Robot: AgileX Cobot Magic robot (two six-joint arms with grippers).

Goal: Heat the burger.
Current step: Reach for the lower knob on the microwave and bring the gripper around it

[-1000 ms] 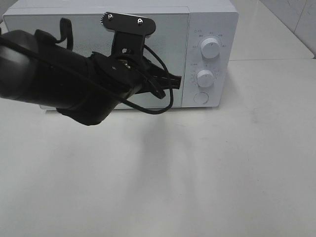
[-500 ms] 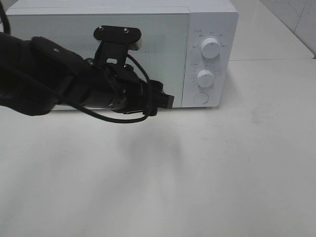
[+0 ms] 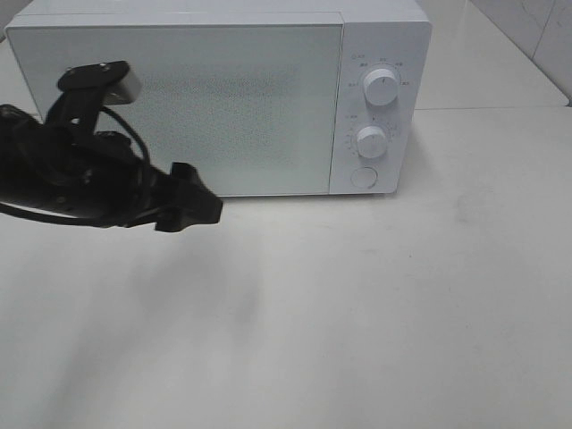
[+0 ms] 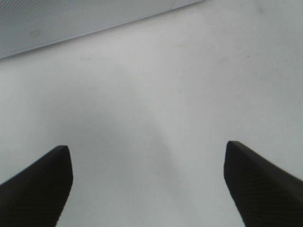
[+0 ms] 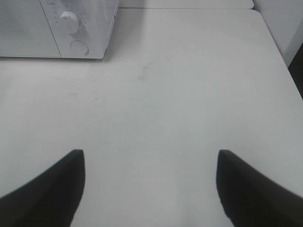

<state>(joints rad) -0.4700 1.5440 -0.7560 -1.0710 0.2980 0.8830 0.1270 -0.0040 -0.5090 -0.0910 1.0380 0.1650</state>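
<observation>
Burger unseen | microwave (image 3: 223, 98) door closed overhead | left gripper (image 4: 147, 146) spread wrist-view

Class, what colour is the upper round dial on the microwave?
The upper round dial is white, matching the boxy white microwave; clearest in the exterior high view.

Microwave (image 3: 384, 36): white casing; door (image 3: 241, 98) pale grey-white with a fine dotted mesh pattern; upper knob (image 3: 382, 87), lower knob (image 3: 370, 140) and round button (image 3: 364, 176) white, with small grey markings around the dials. Table (image 3: 375, 304): plain off-white, no pattern. Left arm (image 3: 63, 174) black; left gripper (image 4: 147, 151) and right gripper (image 5: 150, 158) both black.
</observation>
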